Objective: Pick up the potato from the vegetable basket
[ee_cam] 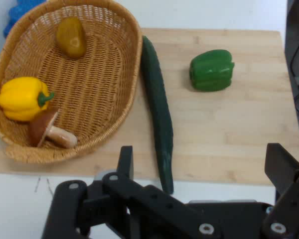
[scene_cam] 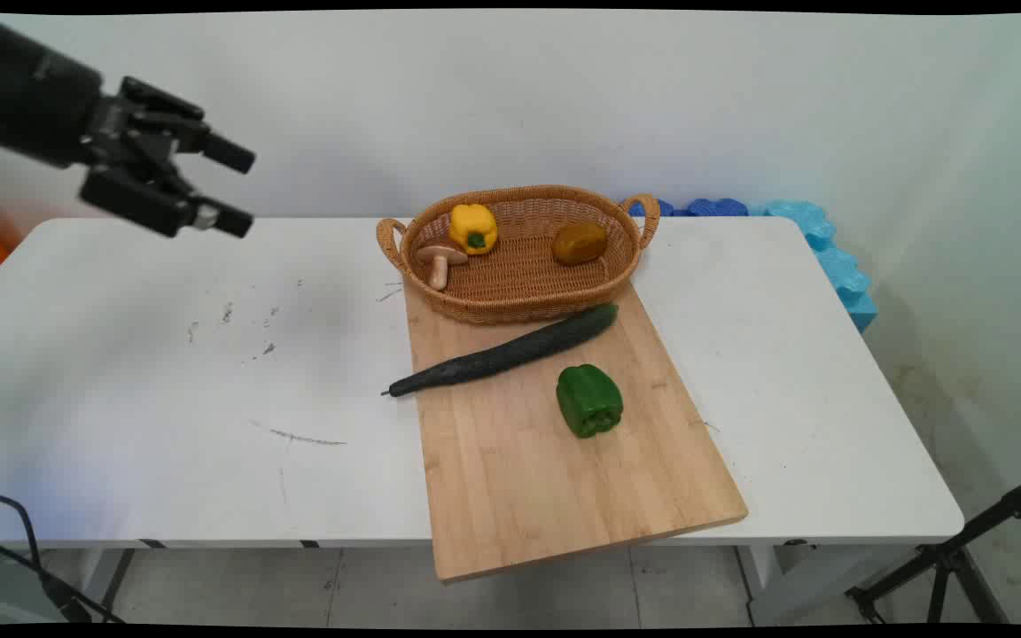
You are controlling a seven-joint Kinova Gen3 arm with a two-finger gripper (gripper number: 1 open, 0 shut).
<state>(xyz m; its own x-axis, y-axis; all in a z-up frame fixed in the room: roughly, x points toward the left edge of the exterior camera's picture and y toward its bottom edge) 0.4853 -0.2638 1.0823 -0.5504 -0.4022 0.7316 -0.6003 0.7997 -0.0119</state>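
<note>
Gripper [scene_cam: 240, 188] up high over table's [scene_cam: 165, 372] left end, fingers spread, holding nothing; nearest item is the cucumber [scene_cam: 502, 353], well apart to its right on cutting board [scene_cam: 546, 461], long axis diagonal, thin tip toward gripper, basket [scene_cam: 519, 306] just behind.

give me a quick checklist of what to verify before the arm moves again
1. Gripper open and holding nothing: ok.
2. Gripper clear of the table, raised at upper left: ok.
3. Cucumber free to reach, lying beside the basket across the cutting board: ok.
4. Green pepper apart from the cucumber: ok.
5. Board fully supported: not ok, its near corner overhangs the table edge.
6. Cucumber touching the basket: cannot tell.
</note>
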